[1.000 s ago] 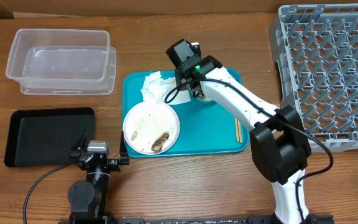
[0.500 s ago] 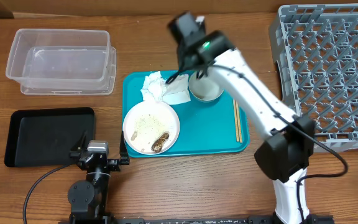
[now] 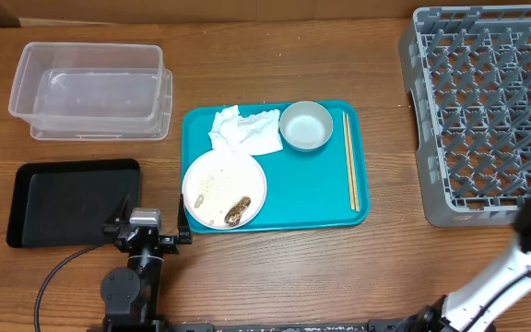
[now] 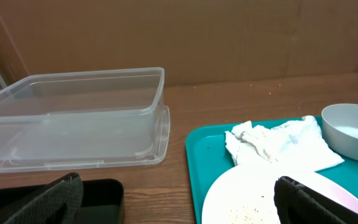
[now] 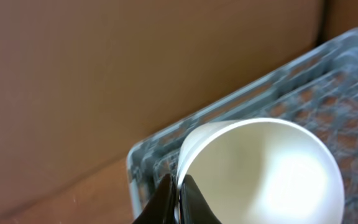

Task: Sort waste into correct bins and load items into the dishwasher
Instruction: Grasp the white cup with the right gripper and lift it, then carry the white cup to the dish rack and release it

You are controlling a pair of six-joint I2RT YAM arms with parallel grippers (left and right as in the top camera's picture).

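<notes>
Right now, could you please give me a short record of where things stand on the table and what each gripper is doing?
Left gripper: open, empty, near the plate
Right gripper: shut on white cup rim, dish rack behind
Teal tray: holds plate, small bowl, napkin, chopsticks
Plate: rice grains and a brown lump
Clear tub: empty
Black tray: empty

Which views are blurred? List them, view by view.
Overhead: table sharp, right arm smeared at lower right. Left wrist: clear tub crisp, own fingers dark and soft. Right wrist: white cup in the right gripper fairly sharp, grey rack behind blurred.
</notes>
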